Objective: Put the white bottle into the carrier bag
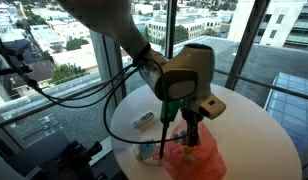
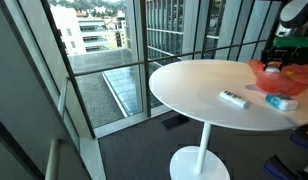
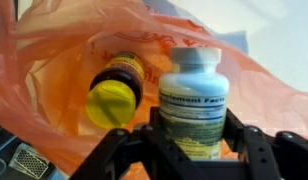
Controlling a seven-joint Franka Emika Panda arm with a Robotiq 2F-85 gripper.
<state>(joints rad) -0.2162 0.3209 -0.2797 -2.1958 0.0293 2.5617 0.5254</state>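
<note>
In the wrist view my gripper (image 3: 192, 135) is shut on the white bottle (image 3: 194, 95), which has a grey-white cap and a "Supplement Facts" label. It is held over the open mouth of the orange carrier bag (image 3: 64, 50). A brown bottle with a yellow cap (image 3: 116, 90) lies inside the bag. In an exterior view the gripper (image 1: 182, 128) hangs just above the orange bag (image 1: 194, 160) at the table's near edge. In an exterior view the bag (image 2: 279, 75) sits at the far right of the table, with the gripper largely cut off by the frame.
The round white table (image 1: 244, 125) stands by floor-to-ceiling windows. A small white tube (image 1: 143, 119) lies on it, also seen in an exterior view (image 2: 233, 98). A blue-capped item (image 2: 282, 101) lies next to the bag. Black cables (image 1: 74, 90) hang from the arm.
</note>
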